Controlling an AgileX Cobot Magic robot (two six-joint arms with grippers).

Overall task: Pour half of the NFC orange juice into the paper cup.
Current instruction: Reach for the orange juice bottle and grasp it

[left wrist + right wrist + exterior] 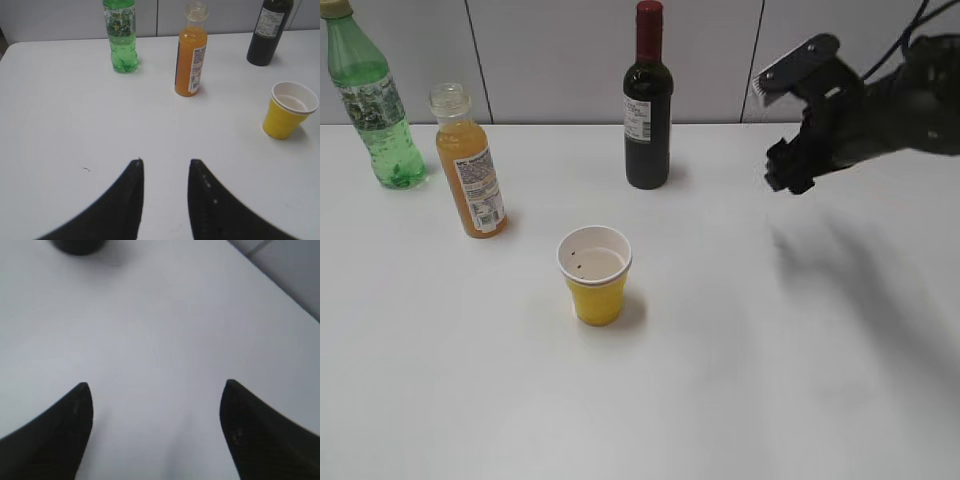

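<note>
Exterior view: juice (470, 175) upright at far left; cup (595, 273) near centre; right gripper (790, 130) raised at right, spread, empty. Left wrist view: left gripper (165, 165) parted, empty, juice beyond. Right wrist view: fingers (75, 410) wide apart over table (165, 340).

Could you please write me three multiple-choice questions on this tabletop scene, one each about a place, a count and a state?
1. What stands nearest the paper cup?
A. green bottle
B. orange juice bottle
C. wine bottle

2. How many bottles stand on the table?
A. two
B. three
C. four

3. What is the right gripper doing?
A. open, holding nothing
B. shut on the cup
C. shut on the juice

Answers:
1 B: the orange juice bottle stands just up-left of the cup.
2 B: the green bottle, the juice and the wine bottle.
3 A: its fingers are spread over bare table.
</note>
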